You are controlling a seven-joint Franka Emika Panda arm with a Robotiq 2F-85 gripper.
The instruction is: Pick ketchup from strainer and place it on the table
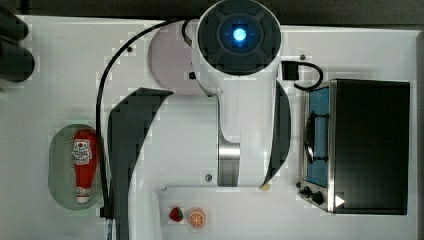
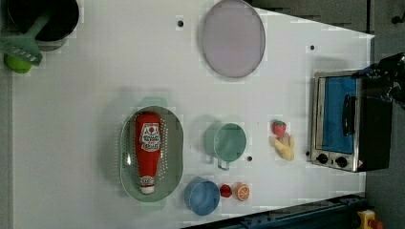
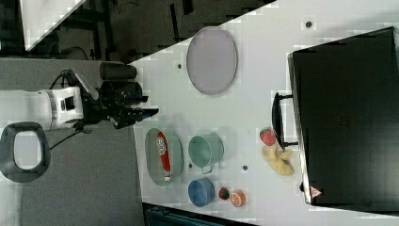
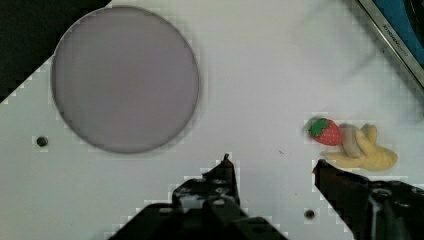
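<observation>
Black gripper (image 4: 272, 167) fingers spread, holding nothing, hang high above the white table (image 4: 260, 75), while the red ketchup squeeze bottle (image 2: 147, 150) lies lengthwise inside the pale green oval strainer (image 2: 174, 143).

On the counter (image 2: 95, 71) there is one ketchup bottle (image 2: 147, 149), lying in the one pale green strainer (image 2: 174, 143). There is one grey-lilac round plate (image 2: 233, 38) toward the left view's top. There are two cups: one green cup (image 2: 229, 142) just right of the strainer in the left view, and one blue cup (image 2: 202, 195) nearer the left view's bottom edge. Two strawberries show: one strawberry (image 2: 279, 127) beside the single peeled banana (image 2: 285, 148), and one smaller red berry (image 2: 226, 191) next to the one orange slice (image 2: 242, 192). One toaster oven (image 2: 348, 121) stands at the left view's right. The counter shows four small dark holes (image 2: 180, 23). One hand (image 3: 149, 112) is seen in the right view.
</observation>
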